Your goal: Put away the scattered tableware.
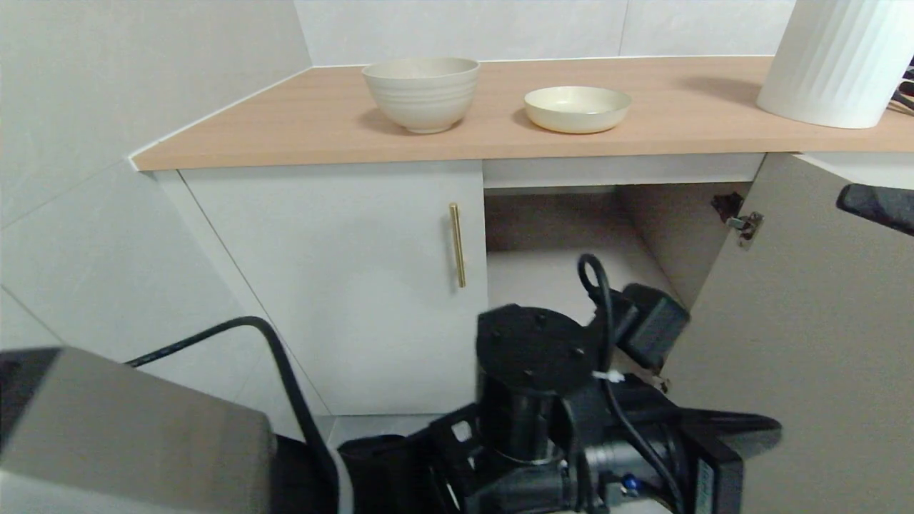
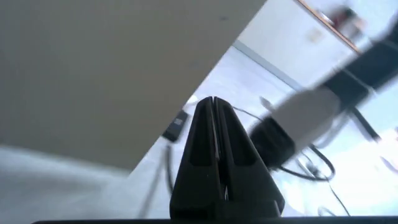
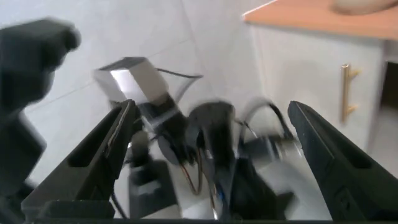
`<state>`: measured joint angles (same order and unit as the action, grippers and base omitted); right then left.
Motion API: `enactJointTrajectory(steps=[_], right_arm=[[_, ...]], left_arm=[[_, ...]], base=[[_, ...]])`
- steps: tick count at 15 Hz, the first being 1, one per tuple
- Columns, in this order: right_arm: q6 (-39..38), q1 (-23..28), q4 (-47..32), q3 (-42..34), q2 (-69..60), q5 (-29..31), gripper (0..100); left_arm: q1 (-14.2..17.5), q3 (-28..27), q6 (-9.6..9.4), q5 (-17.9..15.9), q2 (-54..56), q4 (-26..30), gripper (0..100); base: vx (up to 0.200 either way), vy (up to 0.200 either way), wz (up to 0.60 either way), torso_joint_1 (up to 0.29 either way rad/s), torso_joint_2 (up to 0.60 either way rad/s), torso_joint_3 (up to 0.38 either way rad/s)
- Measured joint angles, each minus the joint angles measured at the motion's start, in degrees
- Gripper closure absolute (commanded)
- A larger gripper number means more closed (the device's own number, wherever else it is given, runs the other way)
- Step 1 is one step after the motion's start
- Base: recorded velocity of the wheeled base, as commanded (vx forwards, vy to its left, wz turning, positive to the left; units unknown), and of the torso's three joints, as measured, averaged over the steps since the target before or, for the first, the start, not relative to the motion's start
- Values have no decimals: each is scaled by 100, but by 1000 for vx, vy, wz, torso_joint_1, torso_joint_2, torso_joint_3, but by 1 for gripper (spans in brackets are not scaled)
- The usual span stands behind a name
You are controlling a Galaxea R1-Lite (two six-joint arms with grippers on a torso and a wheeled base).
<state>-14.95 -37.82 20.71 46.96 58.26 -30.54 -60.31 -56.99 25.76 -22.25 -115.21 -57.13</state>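
A deep cream bowl (image 1: 421,93) and a shallow cream dish (image 1: 577,108) stand side by side on the wooden countertop (image 1: 300,135). Both sit above the cabinet, far from the arms. My left gripper (image 2: 214,104) is shut with nothing in it, low down beside the edge of the open cabinet door (image 2: 112,68), above the floor. The left arm's black wrist (image 1: 532,357) is in front of the open compartment (image 1: 550,275). My right gripper (image 3: 211,109) is open and holds nothing. Beyond it are the left arm and the brass handle (image 3: 347,93).
The cabinet's right door (image 1: 800,321) is swung open towards me; the left door with its brass handle (image 1: 457,245) is closed. A tall white ribbed container (image 1: 835,61) stands at the counter's right end. Tiled walls close in the left side. Cables trail on the floor (image 2: 311,162).
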Motion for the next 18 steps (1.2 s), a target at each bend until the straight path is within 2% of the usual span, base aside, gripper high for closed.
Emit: enactJointTrajectory(steps=[2, 5, 7, 9, 10, 14, 16, 18], right_arm=[[6, 138, -5, 39, 447, 389, 0], [151, 308, 121, 61, 1280, 1349, 0], [395, 463, 134, 168, 1809, 1601, 0], [430, 522, 115, 340, 2093, 1871, 0], [436, 538, 110, 423, 2172, 2082, 0], [441, 557, -235, 709, 2275, 2295, 0], [439, 568, -842, 806, 2259, 2466, 0], [436, 573, -958, 813, 2159, 2600, 0]], left_arm=[[678, 313, -50, 9, 599, 452, 100], [2021, 898, -434, 96, 1668, 1534, 100], [2881, 1279, -690, 455, 2363, 2199, 100], [3396, 1540, -833, 668, 2889, 2483, 100], [3583, 1634, -858, 690, 3137, 2580, 0], [4223, 1793, -872, 752, 3911, 2890, 0], [4437, 1714, -881, 895, 4107, 2872, 0], [4496, 1668, -951, 1046, 4203, 2879, 0]], base=[[0, 0, 0, 0, 0, 0], [0, 0, 0, 0, 0, 0], [0, 0, 0, 0, 0, 0], [0, 0, 0, 0, 0, 0], [0, 0, 0, 0, 0, 0], [0, 0, 0, 0, 0, 0], [0, 0, 0, 0, 0, 0], [0, 0, 0, 0, 0, 0]])
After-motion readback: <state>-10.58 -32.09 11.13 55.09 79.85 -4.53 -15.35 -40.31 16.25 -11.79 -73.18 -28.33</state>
